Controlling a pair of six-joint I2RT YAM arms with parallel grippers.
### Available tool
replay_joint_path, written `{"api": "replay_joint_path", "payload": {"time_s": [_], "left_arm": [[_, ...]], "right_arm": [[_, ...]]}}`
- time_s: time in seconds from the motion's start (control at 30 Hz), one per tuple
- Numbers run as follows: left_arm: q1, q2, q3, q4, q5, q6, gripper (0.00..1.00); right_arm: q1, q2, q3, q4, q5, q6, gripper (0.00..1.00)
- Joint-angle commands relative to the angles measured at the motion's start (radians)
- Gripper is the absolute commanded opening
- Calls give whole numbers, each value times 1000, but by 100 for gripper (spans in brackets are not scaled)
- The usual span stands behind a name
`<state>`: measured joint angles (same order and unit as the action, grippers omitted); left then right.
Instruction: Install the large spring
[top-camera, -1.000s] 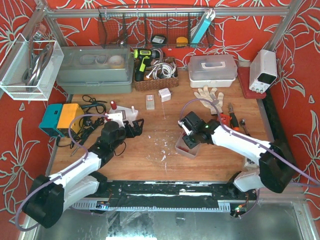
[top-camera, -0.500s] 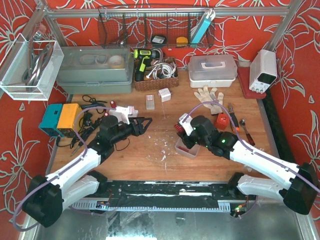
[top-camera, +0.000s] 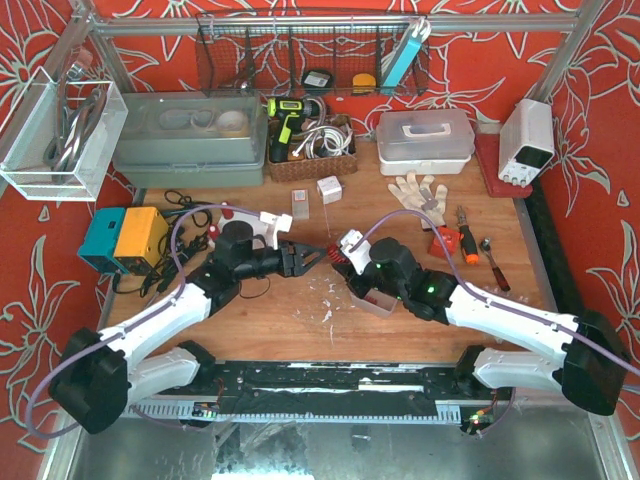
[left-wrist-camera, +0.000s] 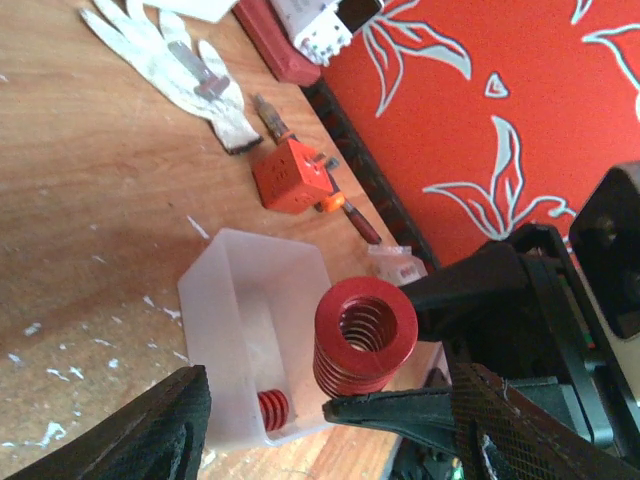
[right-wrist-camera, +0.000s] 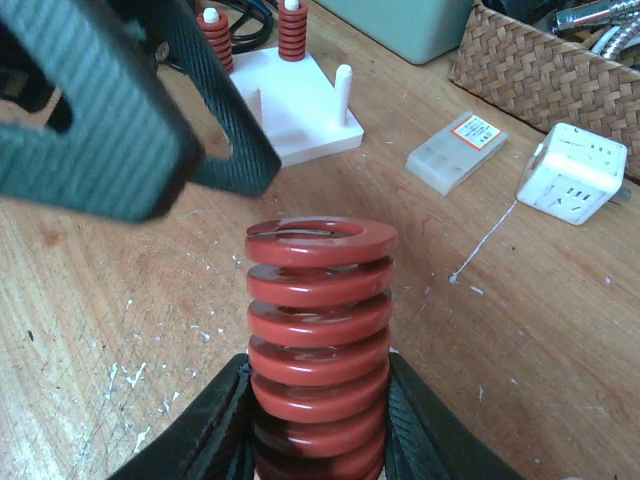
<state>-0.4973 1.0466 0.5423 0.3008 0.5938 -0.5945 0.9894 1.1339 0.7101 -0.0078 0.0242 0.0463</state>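
My right gripper (top-camera: 345, 262) is shut on the large red spring (top-camera: 335, 254) and holds it above the table, left of the translucent box (top-camera: 376, 298). In the right wrist view the spring (right-wrist-camera: 318, 300) stands up between my fingers (right-wrist-camera: 215, 420). My left gripper (top-camera: 312, 257) is open, its jaws just short of the spring's free end; in the left wrist view the spring (left-wrist-camera: 365, 335) shows end-on between them. The white peg base (right-wrist-camera: 295, 120) carries small red springs (right-wrist-camera: 291, 28) and a bare peg (right-wrist-camera: 343, 92); in the top view my left arm partly hides the base (top-camera: 268, 222).
The translucent box (left-wrist-camera: 255, 320) holds a small red spring (left-wrist-camera: 271, 408). An orange block (left-wrist-camera: 290, 175) and white gloves (top-camera: 418, 190) lie to the right. A white power cube (right-wrist-camera: 572, 172), a clear case (right-wrist-camera: 457, 150) and a wicker basket (right-wrist-camera: 545, 60) sit behind. Cables lie at the left (top-camera: 180, 215).
My right gripper has carried the spring from the box up and leftward. My left gripper has swung right to meet it, open just short of the spring's end.
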Motion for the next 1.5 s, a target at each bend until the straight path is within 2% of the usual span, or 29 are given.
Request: {"api": "replay_joint_path", "payload": {"time_s": [0.0, 0.33, 0.57, 0.7, 0.8, 0.9, 0.97, 1.13, 1.23, 1.33, 1.47], "left_arm": [[-21, 41, 19, 55, 93, -45, 67], [-60, 103, 15, 124, 82, -91, 66], [-63, 126, 7, 194, 74, -143, 55], [-69, 126, 10, 180, 83, -139, 42], [-69, 120, 11, 162, 76, -133, 22], [-69, 111, 14, 150, 63, -127, 6], [-69, 99, 17, 138, 39, -124, 0], [-69, 53, 29, 60, -130, -89, 0], [-69, 6, 36, -18, -321, -46, 0], [-67, -46, 29, -89, -567, -5, 0], [-66, -138, -5, -141, -932, 26, 0]], "right_arm": [[10, 4, -15, 85, -6, -8, 0], [16, 23, -9, 87, -47, -2, 0], [22, 21, -15, 95, -65, -3, 0], [24, 18, -16, 94, -58, -4, 0], [23, 24, -15, 92, -56, -3, 0], [23, 36, -9, 79, -50, 6, 0], [24, 42, 1, 61, -34, 19, 15], [24, 25, 47, -55, 55, 57, 66], [23, -26, 66, -144, 128, 88, 79], [23, -110, 37, -170, 212, 105, 98], [20, -225, -63, -110, 332, 119, 99]]}}
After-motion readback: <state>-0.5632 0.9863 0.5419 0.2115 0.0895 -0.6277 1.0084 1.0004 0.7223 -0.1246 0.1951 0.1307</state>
